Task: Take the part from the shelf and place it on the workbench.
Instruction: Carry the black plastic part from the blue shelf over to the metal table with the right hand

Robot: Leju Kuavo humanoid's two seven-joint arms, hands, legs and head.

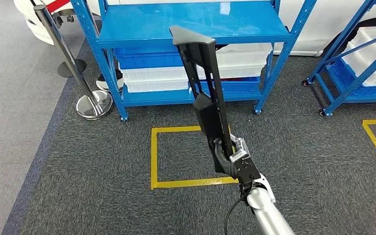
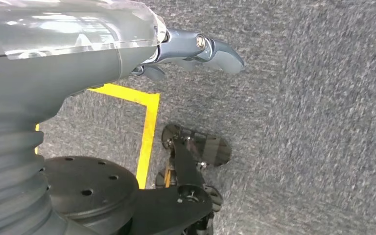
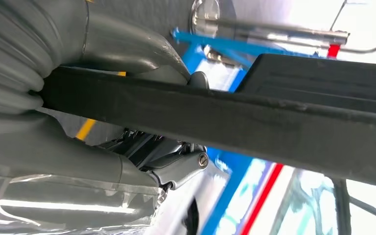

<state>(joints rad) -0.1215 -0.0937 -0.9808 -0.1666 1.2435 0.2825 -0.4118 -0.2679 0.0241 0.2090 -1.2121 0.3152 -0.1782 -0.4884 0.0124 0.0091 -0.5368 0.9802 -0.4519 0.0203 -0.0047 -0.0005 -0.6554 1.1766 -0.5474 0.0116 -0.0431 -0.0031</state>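
In front of the blue shelf (image 1: 196, 24), above grey carpet, the right hand (image 1: 232, 159) grips a long black part (image 1: 206, 83) by its lower end. Part stands nearly upright, tilted a bit away from the robot, top end w/ a flat angled flange up at the level of the shelf's upper deck. Off the shelf, touching nothing but the hand. In the right wrist view the part (image 3: 254, 117) runs as a dark bar across the pic, the right hand (image 3: 142, 117) clamped around it, thumb on one side, darker fingers (image 3: 176, 164) on the other.

Left hand (image 2: 196, 51) hangs over the carpet, holding nothing; fingers slightly bent, apart.

Floor: yellow tape square (image 1: 176, 156) just in front of the shelf, directly behind the held part; another yellow tape corner at far right. Shelf's lower level holds white and blue bins (image 1: 152, 73). Chrome stanchion post (image 1: 90, 100) stands left of the shelf. Second blue rack (image 1: 352, 63) on casters at right, w/ white bins.
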